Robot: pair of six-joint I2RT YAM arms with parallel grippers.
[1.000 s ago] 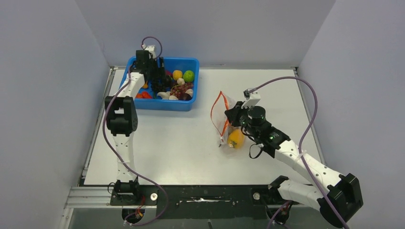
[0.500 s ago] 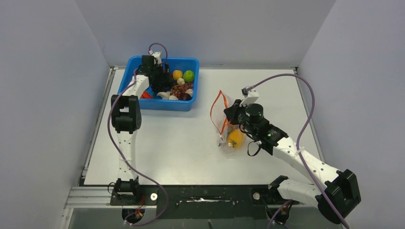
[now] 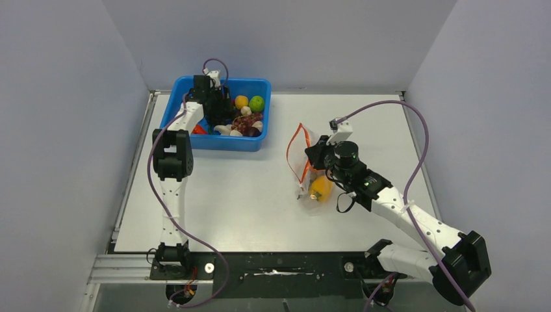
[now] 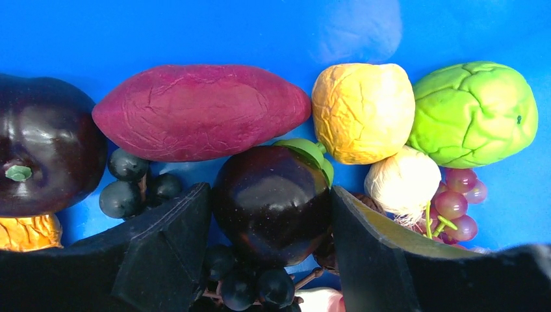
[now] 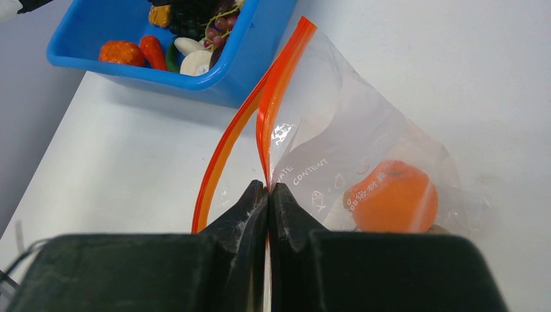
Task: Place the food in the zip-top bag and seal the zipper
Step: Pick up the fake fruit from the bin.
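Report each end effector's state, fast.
Left end effector: closed on a dark purple fruit in the blue bin.
Right end effector: shut on the zip-top bag at its mouth edge.

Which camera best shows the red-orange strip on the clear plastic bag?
The right wrist view: the red-orange strip runs large and sharp, its two sides parted above the pinching fingers. In the top view the strip is a small loop; the left wrist view lacks it.

Left tool (image 4: pixel 268 195) is boxed in: dark fruit (image 4: pixel 273 218) between its fingers (image 4: pixel 169 250), sweet potato (image 4: pixel 198 110) ahead, grapes (image 4: pixel 133 185) packed alongside. Bare table (image 3: pixel 234 188) between bin (image 3: pixel 221 144) and bag (image 3: pixel 304 162), free passage.
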